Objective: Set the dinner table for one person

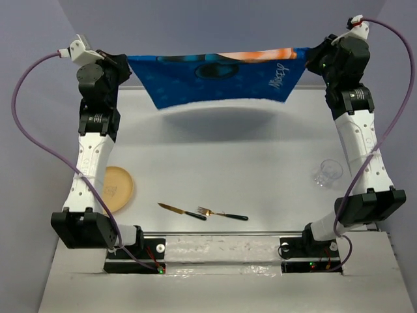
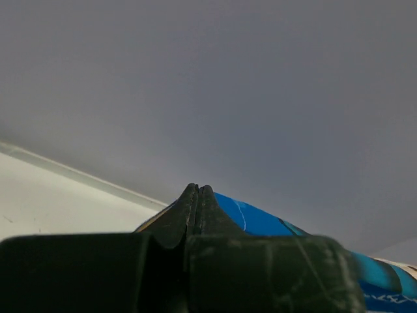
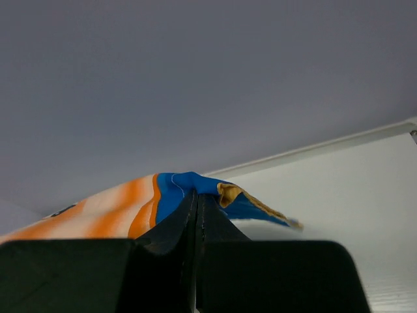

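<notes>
A blue cloth mat (image 1: pixel 218 77) with a cartoon print hangs stretched in the air over the far part of the white dinner table (image 1: pixel 228 163). My left gripper (image 1: pixel 128 65) is shut on its left corner and my right gripper (image 1: pixel 311 59) on its right corner. The left wrist view has the left gripper (image 2: pixel 197 189) pressed together with blue cloth (image 2: pixel 260 222) running off behind it. Seen from the right wrist, the right gripper (image 3: pixel 197 195) pinches a bunched blue and orange corner (image 3: pixel 150 202). The mat casts a shadow on the table below.
A tan plate (image 1: pixel 115 188) lies by the left arm. A knife (image 1: pixel 181 210) and a fork (image 1: pixel 223 214) lie side by side near the front edge. A clear glass (image 1: pixel 327 173) stands by the right arm. Grey walls rise behind the table.
</notes>
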`<control>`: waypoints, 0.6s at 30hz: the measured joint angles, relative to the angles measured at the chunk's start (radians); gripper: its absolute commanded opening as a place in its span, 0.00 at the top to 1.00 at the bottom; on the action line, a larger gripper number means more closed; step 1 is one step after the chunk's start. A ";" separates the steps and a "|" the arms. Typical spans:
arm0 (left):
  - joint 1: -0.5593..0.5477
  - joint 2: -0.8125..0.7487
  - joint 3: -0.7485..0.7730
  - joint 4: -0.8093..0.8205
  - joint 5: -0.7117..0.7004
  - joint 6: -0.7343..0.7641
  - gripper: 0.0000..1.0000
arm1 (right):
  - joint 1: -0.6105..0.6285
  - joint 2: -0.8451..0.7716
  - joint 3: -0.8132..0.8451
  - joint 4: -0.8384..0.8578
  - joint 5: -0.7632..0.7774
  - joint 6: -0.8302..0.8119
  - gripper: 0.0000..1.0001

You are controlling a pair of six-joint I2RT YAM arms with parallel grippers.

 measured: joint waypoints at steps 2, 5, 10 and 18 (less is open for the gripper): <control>0.005 -0.035 -0.012 0.012 0.014 -0.006 1.00 | 0.000 -0.025 -0.007 0.007 -0.007 0.000 1.00; 0.008 -0.098 -0.113 0.069 0.031 -0.023 1.00 | -0.002 -0.095 -0.143 0.061 -0.019 0.003 1.00; 0.013 -0.196 -0.447 0.149 0.055 -0.074 1.00 | -0.003 -0.167 -0.537 0.158 -0.050 0.024 1.00; 0.014 -0.201 -0.968 0.228 0.088 -0.166 1.00 | -0.003 -0.106 -0.981 0.188 -0.122 0.111 1.00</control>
